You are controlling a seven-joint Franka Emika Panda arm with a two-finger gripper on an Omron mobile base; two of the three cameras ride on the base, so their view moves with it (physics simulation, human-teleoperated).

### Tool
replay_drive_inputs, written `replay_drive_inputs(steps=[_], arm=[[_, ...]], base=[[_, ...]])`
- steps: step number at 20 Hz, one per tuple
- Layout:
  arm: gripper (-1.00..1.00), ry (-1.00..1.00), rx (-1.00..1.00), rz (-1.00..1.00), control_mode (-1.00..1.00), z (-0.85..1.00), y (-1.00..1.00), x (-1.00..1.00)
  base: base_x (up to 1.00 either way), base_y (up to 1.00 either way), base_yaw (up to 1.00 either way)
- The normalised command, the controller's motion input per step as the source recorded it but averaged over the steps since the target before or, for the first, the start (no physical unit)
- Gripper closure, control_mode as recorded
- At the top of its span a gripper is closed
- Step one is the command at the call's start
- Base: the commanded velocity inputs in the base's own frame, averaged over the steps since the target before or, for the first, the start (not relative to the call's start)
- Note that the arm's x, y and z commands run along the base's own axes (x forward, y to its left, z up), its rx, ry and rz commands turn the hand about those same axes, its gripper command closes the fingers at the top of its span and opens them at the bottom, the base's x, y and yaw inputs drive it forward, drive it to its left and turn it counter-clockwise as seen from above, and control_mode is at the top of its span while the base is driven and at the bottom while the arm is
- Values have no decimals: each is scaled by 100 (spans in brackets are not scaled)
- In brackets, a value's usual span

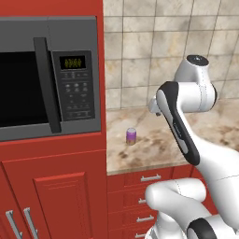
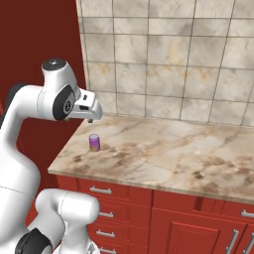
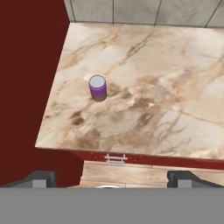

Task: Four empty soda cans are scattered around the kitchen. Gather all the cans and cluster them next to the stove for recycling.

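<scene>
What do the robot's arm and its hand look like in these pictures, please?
The arm is glossy white, built of rounded tubular links with dark grey bands and caps at the joints, one round cap on top of the upper joint. No cables show. The hand ends in two small dark grey, blocky fingertips.
</scene>
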Motion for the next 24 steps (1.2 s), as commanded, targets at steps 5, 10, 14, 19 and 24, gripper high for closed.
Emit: replay_drive_inputs(steps=[5, 10, 14, 19, 24], arm=[[-100, 0, 0, 2, -100, -1, -2, 1], [-100, 4, 0, 8, -100, -7, -3, 18], [-100, 8, 0, 9, -100, 0, 1, 18], [-100, 12, 0, 7, -100, -14, 4, 20], [-100, 7, 0, 5, -100, -25, 11, 12]], base=[[0, 0, 0], [0, 0, 0], [0, 0, 0], [0, 0, 0], [0, 0, 0]])
